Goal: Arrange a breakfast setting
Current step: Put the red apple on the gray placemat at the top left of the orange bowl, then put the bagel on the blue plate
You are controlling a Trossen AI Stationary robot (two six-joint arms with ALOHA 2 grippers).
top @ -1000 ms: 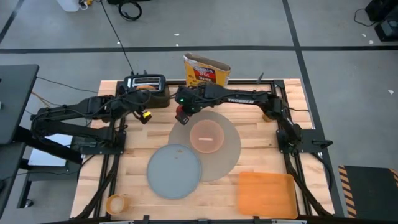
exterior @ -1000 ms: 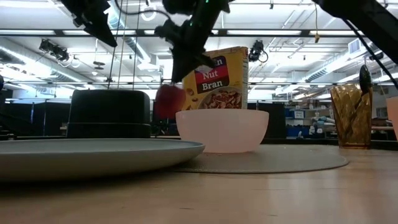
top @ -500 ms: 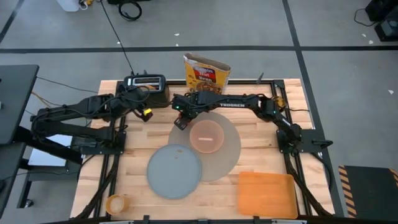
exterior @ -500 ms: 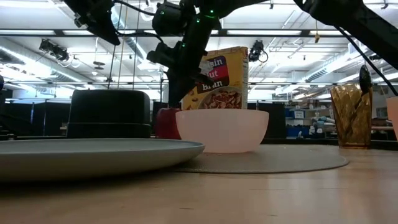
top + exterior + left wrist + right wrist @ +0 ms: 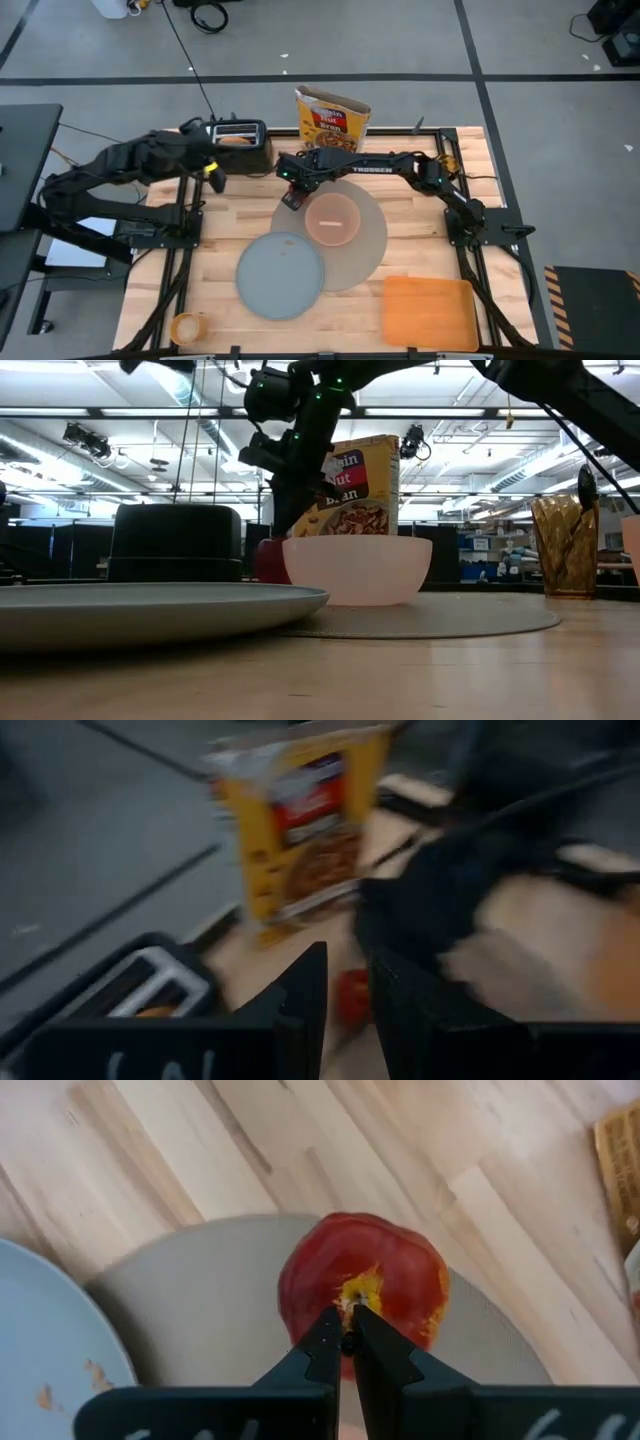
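The red apple [image 5: 400,1275] stands on the far-left edge of the round taupe mat [image 5: 372,250], just left of the translucent pink bowl [image 5: 333,218], with my right gripper [image 5: 347,1342] shut over its top. The grey plate [image 5: 280,275] overlaps the mat's near-left edge. A small orange cup [image 5: 187,327] sits at the near left corner. A spoon [image 5: 587,490] stands in an amber glass [image 5: 565,545] at the far right. My left gripper [image 5: 215,176] hangs raised beside the black toaster [image 5: 238,134], slightly open with nothing between its fingers. My right gripper pinches the apple at its stem hollow [image 5: 352,1295], on top of the fruit, between the two fingertips. The fingers slant down from the table's right and far side. The apple stands upright, and its underside [image 5: 266,575] appears to rest on the mat.
A cereal box [image 5: 332,118] stands at the far edge behind the bowl. Something orange-brown shows in the toaster's slot [image 5: 150,1010]. A flat orange board [image 5: 428,312] lies at the near right. Bare wood shows between the plate and the left edge.
My right gripper has sunk with the apple, which hung clear of the table a second ago and now stands on the mat beside the bowl. My left gripper has risen, rolled and drawn back a little toward the table's left edge, beside the toaster.
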